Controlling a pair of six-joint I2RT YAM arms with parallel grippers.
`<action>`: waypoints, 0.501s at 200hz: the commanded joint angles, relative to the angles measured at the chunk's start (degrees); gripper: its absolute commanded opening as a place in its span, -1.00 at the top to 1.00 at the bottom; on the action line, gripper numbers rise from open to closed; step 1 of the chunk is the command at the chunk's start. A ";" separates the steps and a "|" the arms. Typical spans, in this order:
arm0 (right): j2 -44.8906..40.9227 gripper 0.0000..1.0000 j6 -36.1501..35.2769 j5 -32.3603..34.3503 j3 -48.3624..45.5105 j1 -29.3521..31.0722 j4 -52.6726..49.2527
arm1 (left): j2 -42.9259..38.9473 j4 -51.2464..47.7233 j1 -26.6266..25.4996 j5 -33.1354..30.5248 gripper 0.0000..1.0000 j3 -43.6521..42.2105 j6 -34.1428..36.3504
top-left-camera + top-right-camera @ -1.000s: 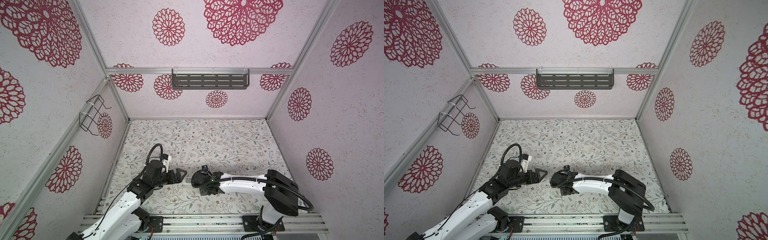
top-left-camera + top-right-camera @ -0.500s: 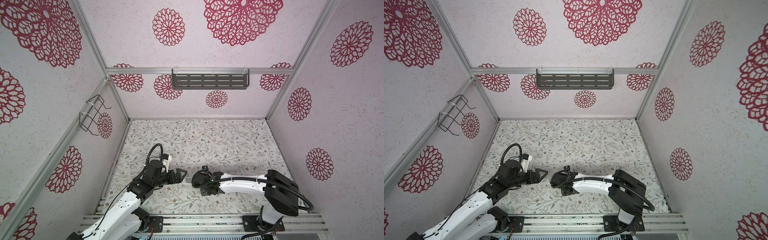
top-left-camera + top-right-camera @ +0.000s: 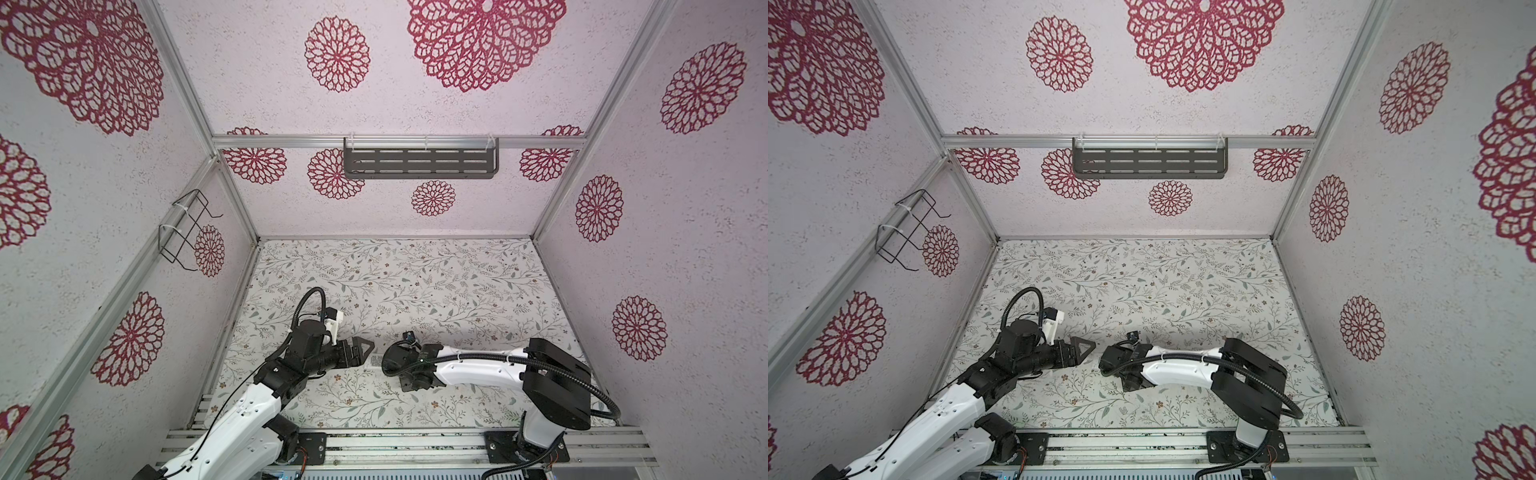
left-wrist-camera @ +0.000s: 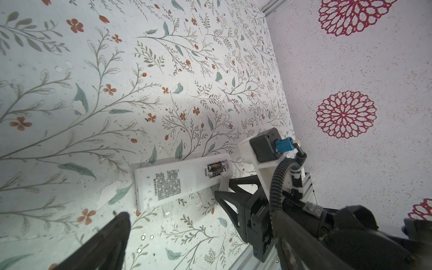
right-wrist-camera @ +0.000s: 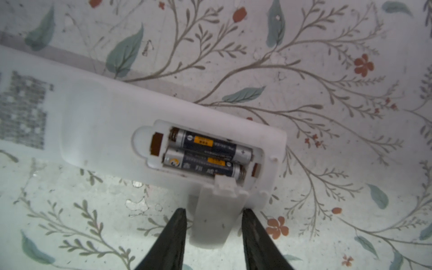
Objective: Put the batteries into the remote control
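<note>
So both batteries [image 5: 205, 152] already sit in the remote control [image 4: 173, 182], which lies label-up near the front edge of the tabletop [image 4: 117, 93]. Right gripper [image 5: 213, 210] has its jaws apart, straddling the loose battery cover [image 5: 215, 224]; left gripper [image 3: 363, 349] gapes empty. Next, I reckon: slide that cover shut.

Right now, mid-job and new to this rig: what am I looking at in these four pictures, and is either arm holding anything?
Two white robot arms, each ending in a two-finger gripper, work over a floral table. Both top views look down on the whole cell; each wrist view rides on one arm. The remote control lies label side up, compartment open, with both batteries inside. Its white cover sits off the compartment, at the remote's edge. The right gripper straddles that cover; whether it pinches it I cannot tell. The left gripper hovers wide open near the remote, holding nothing.
</note>
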 commanded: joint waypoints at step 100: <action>-3.40 0.47 -2.98 3.16 1.38 0.18 -2.74 | -1.27 1.29 0.35 0.01 -0.95 0.03 -0.21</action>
